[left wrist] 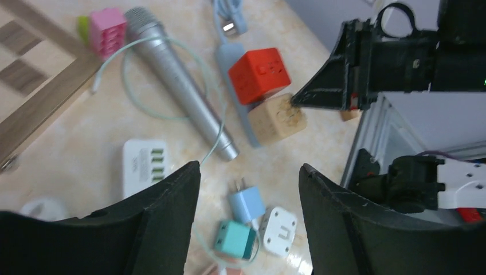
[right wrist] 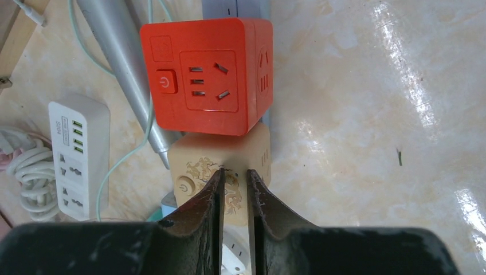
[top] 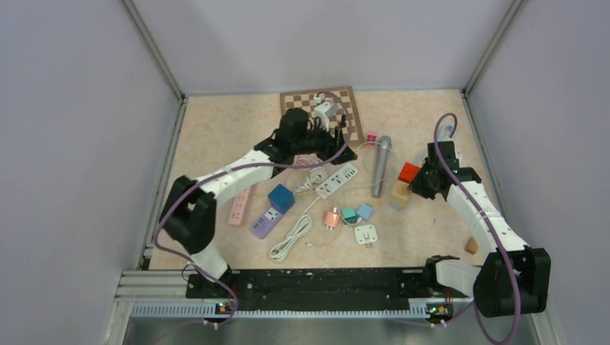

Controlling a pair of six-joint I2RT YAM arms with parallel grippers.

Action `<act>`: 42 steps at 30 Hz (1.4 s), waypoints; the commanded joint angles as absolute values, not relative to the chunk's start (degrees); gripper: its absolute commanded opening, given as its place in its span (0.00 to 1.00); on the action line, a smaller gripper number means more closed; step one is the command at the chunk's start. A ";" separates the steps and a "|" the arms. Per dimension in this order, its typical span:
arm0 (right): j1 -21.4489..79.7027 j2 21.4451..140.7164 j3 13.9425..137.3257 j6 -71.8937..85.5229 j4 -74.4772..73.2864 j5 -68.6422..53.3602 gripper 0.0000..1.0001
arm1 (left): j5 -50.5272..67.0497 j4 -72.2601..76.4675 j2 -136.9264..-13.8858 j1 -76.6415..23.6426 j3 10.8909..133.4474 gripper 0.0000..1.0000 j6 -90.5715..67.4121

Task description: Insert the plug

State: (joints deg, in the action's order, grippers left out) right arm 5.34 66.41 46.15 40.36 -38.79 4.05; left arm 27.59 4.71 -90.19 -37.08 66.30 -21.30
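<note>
Four loose plugs lie on the table: a pink one, a blue one (left wrist: pixel 246 203), a teal one (left wrist: pixel 235 239) and a white one (left wrist: pixel 279 230). High above them my left gripper (left wrist: pixel 249 167) hangs open, with nothing between its fingers. A red cube socket (right wrist: pixel 206 83) sits against a beige cube socket (right wrist: pixel 192 166). My right gripper (right wrist: pixel 235 170) hovers at the beige cube's top face. Its jaws stand only a narrow gap apart and hold nothing. In the top view the left gripper (top: pixel 344 141) is near the checkerboard, and the right gripper (top: pixel 415 185) is by the cubes.
A silver microphone (top: pixel 381 165) with a thin green cable lies left of the cubes. A white power strip (top: pixel 338 180), blue cube (top: pixel 281 198), purple strip (top: pixel 266 221), pink strip (top: pixel 241 205) and white cable coil (top: pixel 291 237) crowd the middle. The checkerboard (top: pixel 345 97) is at the back.
</note>
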 commanded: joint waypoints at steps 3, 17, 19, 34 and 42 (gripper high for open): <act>6.22 69.51 41.35 41.37 -46.96 -4.97 0.15 | 40.71 3.60 -108.39 -41.98 85.45 0.65 -30.11; 6.24 68.19 41.38 41.00 -50.20 -7.84 0.28 | 33.45 -1.63 -126.59 -52.68 96.23 0.57 -28.27; 6.15 68.17 41.00 40.91 -50.27 -7.97 0.28 | 31.80 -1.48 -126.99 -52.90 96.41 0.54 -28.85; 4.21 71.53 34.27 42.98 -49.48 -8.55 0.00 | 26.31 -3.16 -127.88 -54.26 94.71 0.49 -27.58; 4.15 73.71 29.11 45.18 -47.09 -9.21 0.00 | 20.66 -9.36 -129.69 -57.38 93.79 0.44 -21.71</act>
State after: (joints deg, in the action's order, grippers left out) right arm 2.57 64.60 42.78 43.77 -40.36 -5.17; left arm 28.34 -7.01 -126.28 -53.82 94.08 -24.75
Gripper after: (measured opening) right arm 0.018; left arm 0.478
